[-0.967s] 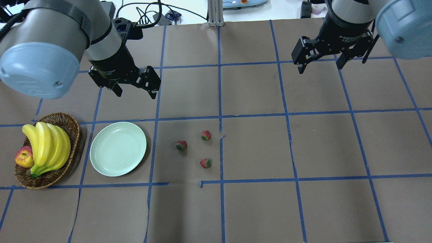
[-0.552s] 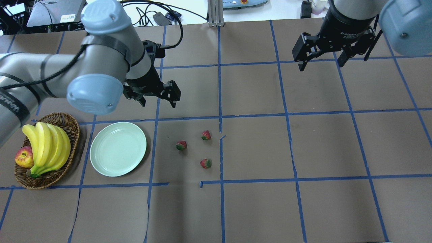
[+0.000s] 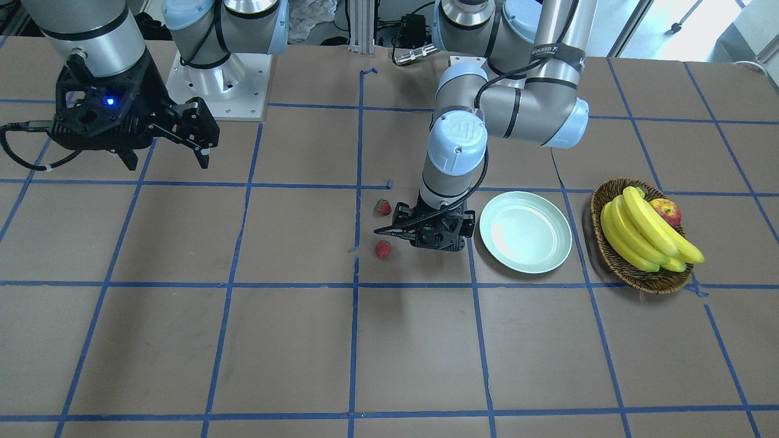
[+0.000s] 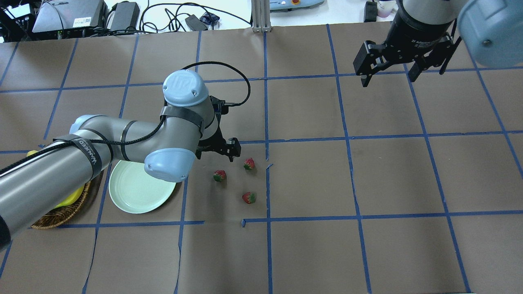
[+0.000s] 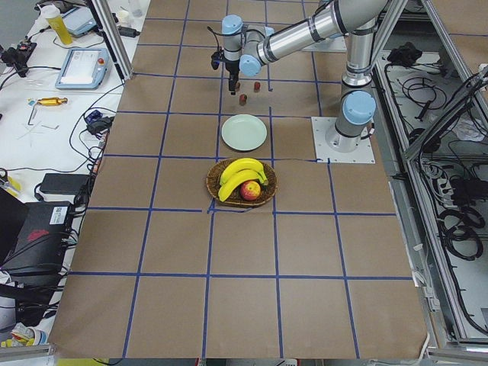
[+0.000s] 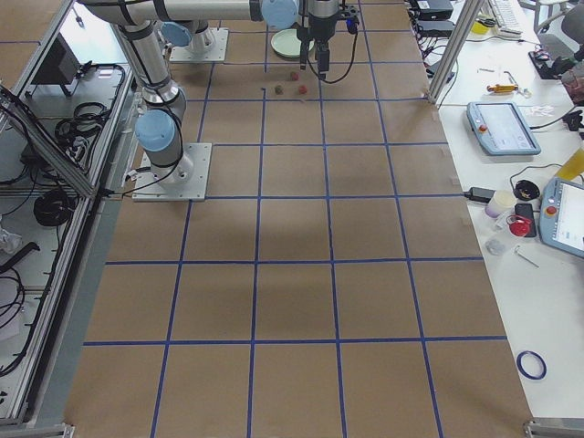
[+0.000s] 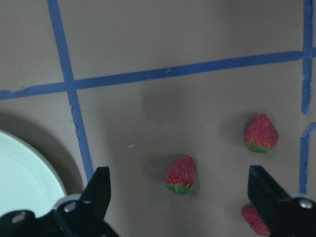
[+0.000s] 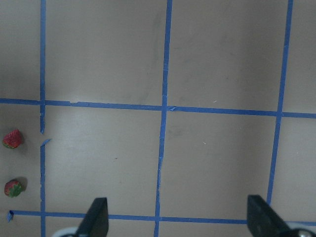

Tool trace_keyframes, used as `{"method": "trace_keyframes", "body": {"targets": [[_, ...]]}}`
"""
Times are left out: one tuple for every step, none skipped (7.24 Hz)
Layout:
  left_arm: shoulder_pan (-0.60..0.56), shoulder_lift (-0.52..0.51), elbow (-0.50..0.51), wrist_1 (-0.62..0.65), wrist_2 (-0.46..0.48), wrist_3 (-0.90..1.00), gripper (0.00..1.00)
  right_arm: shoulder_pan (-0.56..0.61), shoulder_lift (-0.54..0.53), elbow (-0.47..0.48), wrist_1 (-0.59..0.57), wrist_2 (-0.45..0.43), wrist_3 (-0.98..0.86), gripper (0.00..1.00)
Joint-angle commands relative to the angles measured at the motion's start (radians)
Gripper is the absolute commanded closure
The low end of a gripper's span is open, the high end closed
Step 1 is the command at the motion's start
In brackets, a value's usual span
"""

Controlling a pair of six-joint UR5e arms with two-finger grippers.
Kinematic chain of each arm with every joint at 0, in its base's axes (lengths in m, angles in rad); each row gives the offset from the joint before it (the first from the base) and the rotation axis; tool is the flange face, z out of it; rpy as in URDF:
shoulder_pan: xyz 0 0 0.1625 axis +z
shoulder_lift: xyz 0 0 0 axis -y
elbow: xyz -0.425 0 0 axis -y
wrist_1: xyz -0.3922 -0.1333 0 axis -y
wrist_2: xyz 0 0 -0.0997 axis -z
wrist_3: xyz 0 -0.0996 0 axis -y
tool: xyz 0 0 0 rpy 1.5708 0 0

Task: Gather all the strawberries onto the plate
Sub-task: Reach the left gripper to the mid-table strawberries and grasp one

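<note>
Front-facing view: the left gripper point(image 3: 433, 234) hangs low over the brown paper-covered table point(image 3: 182, 340), just left of the round, glossy, pale mint-green plate point(image 3: 526, 258), which lies bare.

Overhead view: the three small red, green-capped strawberries point(image 4: 220, 176) lie clustered right of the plate, none collected. The right gripper point(image 4: 386, 77) is spread, empty and well apart at the far right.

Left wrist view: the jaws are wide and hold nothing, straddling the middle strawberry point(image 7: 181, 174). Risk noted: one finger point(image 7: 264, 190) sits just beside a neighbouring strawberry point(image 7: 254, 219) and could knock it rolling on descent.
</note>
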Motion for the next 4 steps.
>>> {"method": "trace_keyframes", "body": {"targets": [[-0.008, -0.012, -0.08, 0.068, -0.005, -0.037, 0.01, 0.0, 0.0, -0.001, 0.001, 0.002, 0.002, 0.0], [-0.008, -0.012, -0.082, 0.066, -0.003, -0.032, 0.21, 0.0, 0.0, -0.001, 0.001, 0.002, 0.002, 0.0], [-0.008, -0.015, -0.083, 0.066, -0.003, -0.023, 0.52, 0.0, 0.0, -0.001, 0.001, 0.002, 0.002, 0.0], [-0.008, -0.027, -0.082, 0.066, -0.002, -0.018, 0.83, 0.0, 0.0, -0.001, 0.001, 0.002, 0.002, 0.0]]}}
